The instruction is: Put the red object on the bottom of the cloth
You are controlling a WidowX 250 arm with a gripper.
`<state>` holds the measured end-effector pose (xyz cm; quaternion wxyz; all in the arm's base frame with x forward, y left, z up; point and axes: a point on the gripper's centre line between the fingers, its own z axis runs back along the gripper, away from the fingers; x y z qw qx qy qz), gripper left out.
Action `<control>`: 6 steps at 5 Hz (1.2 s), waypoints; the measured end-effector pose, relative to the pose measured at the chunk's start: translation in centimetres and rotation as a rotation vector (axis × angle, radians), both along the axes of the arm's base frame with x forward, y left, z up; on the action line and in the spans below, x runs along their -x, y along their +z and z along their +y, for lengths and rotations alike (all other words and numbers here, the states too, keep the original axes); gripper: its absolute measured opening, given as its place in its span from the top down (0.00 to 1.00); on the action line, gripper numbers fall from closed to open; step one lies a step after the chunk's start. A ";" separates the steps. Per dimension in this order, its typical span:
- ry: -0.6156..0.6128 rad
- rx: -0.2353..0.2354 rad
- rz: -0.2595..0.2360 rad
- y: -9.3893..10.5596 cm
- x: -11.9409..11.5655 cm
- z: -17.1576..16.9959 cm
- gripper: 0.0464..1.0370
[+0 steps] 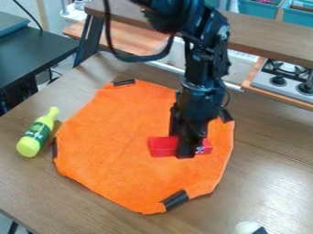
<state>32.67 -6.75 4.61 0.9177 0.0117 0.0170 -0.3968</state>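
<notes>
Touching red box, claw; cloth margin all round.

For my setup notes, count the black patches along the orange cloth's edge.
4: top-left patch, left patch, bottom patch, right patch. The robot arm may hide more.

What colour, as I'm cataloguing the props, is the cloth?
The cloth is bright orange, best seen in the camera view.
</notes>
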 end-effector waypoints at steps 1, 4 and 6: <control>-0.083 0.031 -0.027 0.8 0.8 1.4 0.49; -0.127 -0.027 -0.047 -2.7 2.7 4.0 0.49; -0.082 -0.012 -0.060 -4.9 2.3 4.5 0.43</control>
